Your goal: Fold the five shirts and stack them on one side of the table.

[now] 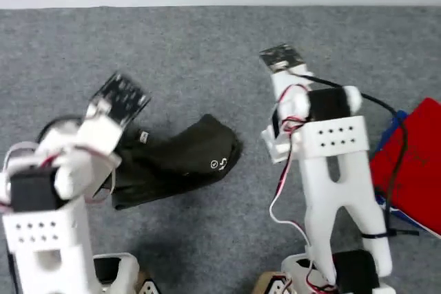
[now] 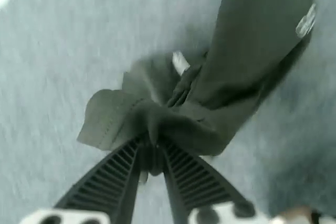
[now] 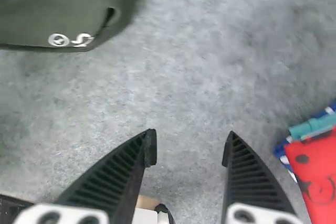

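A dark olive shirt [image 1: 180, 160] lies crumpled and partly folded on the grey felt table [image 1: 207, 46], left of centre, with a small white logo near its right end. My left gripper [image 2: 152, 153] is shut on a bunched edge of this shirt [image 2: 247, 51], lifting the fabric into a peak. The left arm [image 1: 76, 156] covers the shirt's left end in the high view. My right gripper [image 3: 190, 145] hangs open over bare felt, between the dark shirt [image 3: 58, 3] and a red shirt [image 3: 315, 166]. Nothing is between its fingers.
The folded red shirt [image 1: 413, 163] lies at the table's right edge on top of blue fabric [image 1: 394, 129]. The right arm [image 1: 331, 149] stands between it and the dark shirt. Open felt stretches across the far half of the table.
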